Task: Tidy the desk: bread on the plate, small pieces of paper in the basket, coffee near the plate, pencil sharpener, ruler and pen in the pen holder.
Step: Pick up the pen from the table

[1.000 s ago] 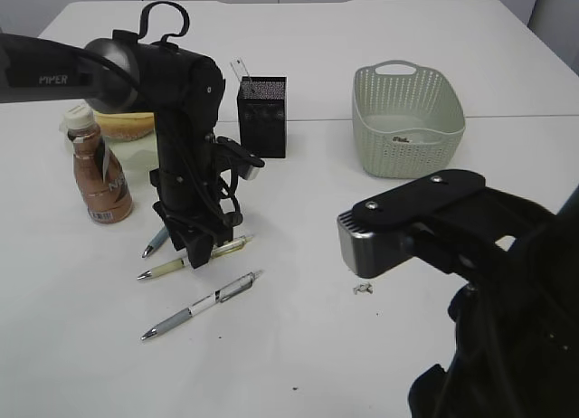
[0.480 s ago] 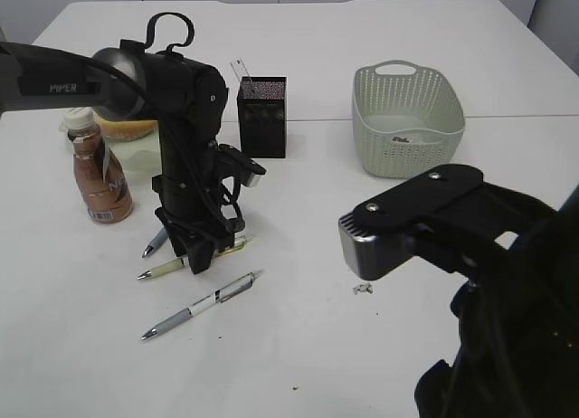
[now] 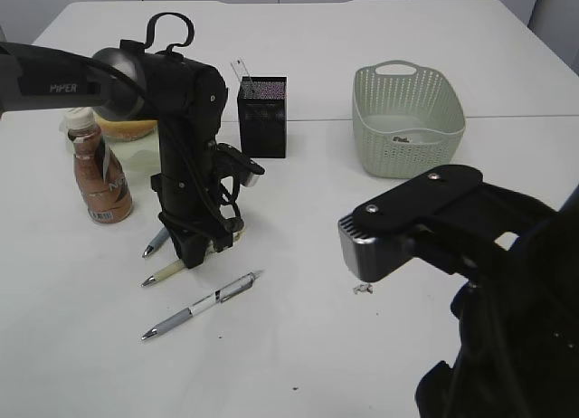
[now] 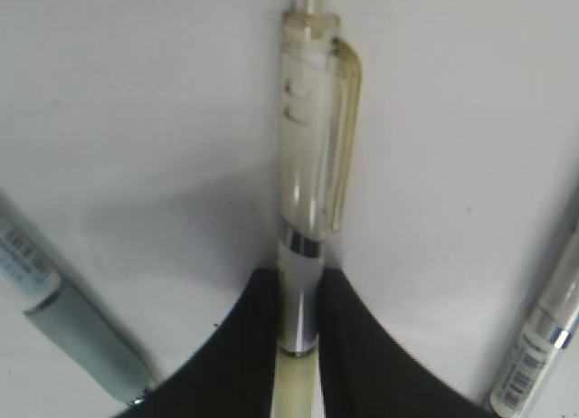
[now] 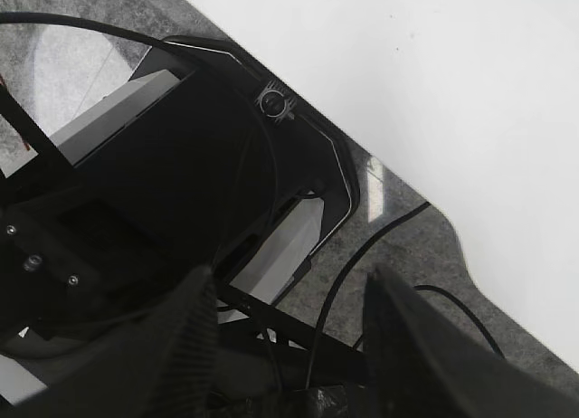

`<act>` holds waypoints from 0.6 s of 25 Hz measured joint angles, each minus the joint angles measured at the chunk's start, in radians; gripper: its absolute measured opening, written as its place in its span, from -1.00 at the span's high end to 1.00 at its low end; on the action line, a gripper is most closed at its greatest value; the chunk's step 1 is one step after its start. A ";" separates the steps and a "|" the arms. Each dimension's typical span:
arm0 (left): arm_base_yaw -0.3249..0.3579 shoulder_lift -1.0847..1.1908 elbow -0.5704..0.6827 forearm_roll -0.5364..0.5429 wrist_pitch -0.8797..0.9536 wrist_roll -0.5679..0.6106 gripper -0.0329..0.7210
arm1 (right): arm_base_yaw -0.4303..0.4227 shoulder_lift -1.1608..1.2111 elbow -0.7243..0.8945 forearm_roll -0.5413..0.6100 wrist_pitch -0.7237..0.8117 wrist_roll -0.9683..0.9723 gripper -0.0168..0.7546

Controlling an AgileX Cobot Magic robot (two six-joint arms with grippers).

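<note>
The left hand [image 4: 297, 346] stood clenched on the yellowish pen [image 4: 308, 165], whose long axis ran straight out between its fingers, the black mesh pen holder [image 3: 262, 116] just beyond it.

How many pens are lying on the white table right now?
3. A translucent yellowish pen sits between the left end effector fingers. A grey pen lies left of it, partly hidden by the arm. A silver-and-white pen lies nearer the camera. The black mesh pen holder may hide more.
</note>
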 joint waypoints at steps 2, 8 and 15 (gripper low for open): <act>0.000 0.000 0.000 0.000 0.000 -0.004 0.73 | 0.000 0.000 0.000 0.000 0.000 0.000 -0.04; 0.000 0.000 0.000 0.000 0.000 -0.035 0.74 | 0.000 0.000 0.000 -0.041 0.002 -0.002 -0.04; 0.000 0.000 0.000 -0.013 0.000 -0.045 0.74 | 0.000 0.000 0.000 -0.141 0.002 -0.002 -0.04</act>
